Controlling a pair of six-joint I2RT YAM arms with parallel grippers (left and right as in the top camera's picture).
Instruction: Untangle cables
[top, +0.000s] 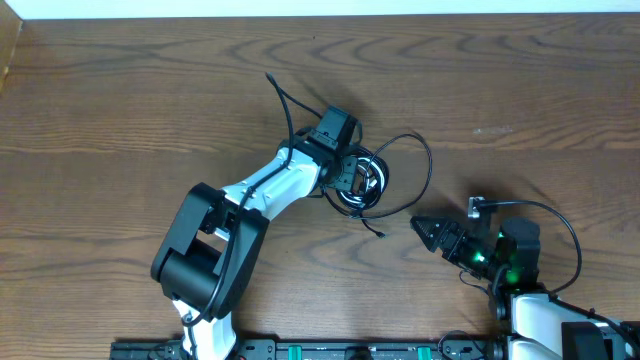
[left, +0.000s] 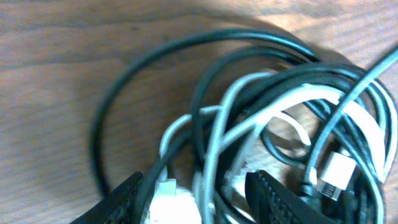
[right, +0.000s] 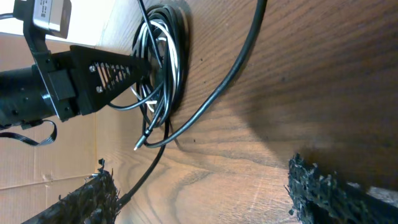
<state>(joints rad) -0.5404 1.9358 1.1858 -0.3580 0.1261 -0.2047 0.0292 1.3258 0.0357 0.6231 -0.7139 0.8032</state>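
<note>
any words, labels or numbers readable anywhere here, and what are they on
No text can be read.
Grey box on the left arm: dark print, too blurred to read.
Cables, table: no writing visible.

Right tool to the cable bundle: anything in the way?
No foreign object. Between the right tool and the cable bundle lie only the table and one loose black strand of the cables themselves. The left tool is at the bundle's far side.
</note>
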